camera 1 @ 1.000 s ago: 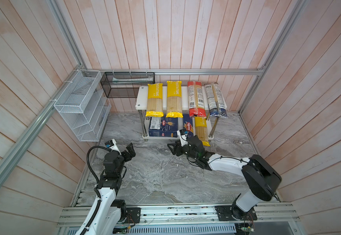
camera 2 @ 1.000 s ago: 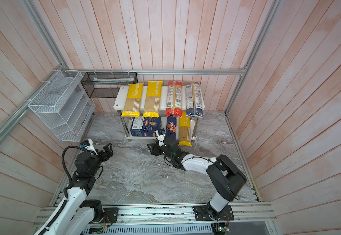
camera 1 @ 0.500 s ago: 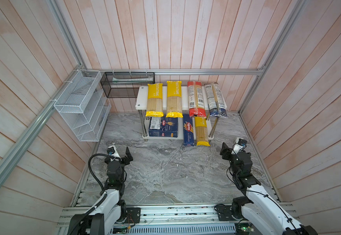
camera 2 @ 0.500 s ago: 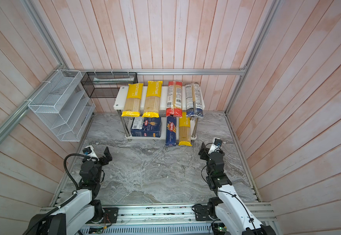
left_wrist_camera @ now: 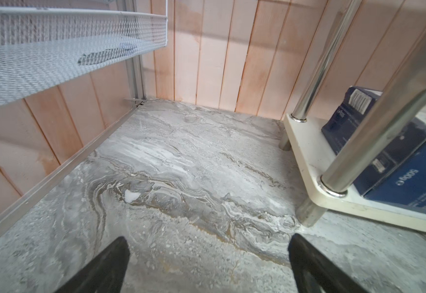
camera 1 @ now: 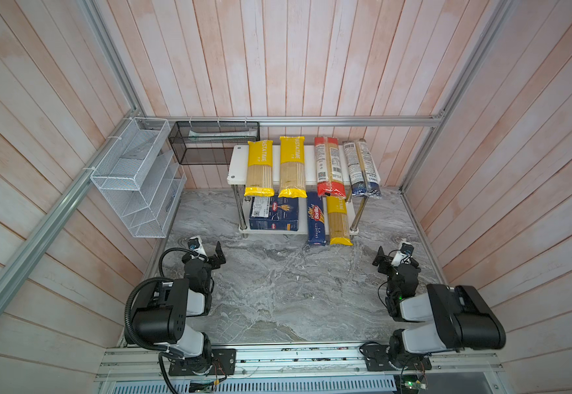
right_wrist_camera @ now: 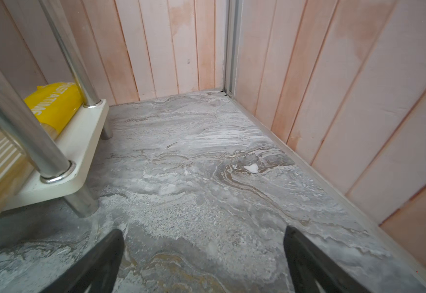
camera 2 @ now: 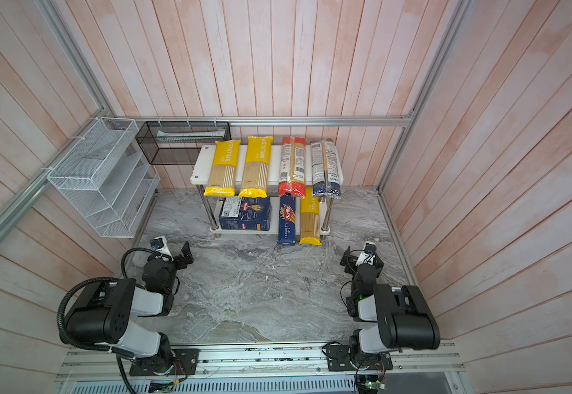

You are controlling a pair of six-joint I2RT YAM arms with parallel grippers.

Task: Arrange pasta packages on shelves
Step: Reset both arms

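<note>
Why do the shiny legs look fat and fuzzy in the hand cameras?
Left wrist view: the near leg sits close to the lens, so it is blurred and stretched, while the floor is sharp. Right wrist view: its near leg blurs likewise, with bright glints. In both top views the rack is crisp, but the walls lean outward.

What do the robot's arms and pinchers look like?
The left arm and right arm have chunky black joints joined by smooth white tubes. The left gripper and right gripper are black, each with two pointed fingers. A small white camera sits by each wrist. The left arm also wears a ribbed black hose; the right arm shows a tiny green light.
</note>
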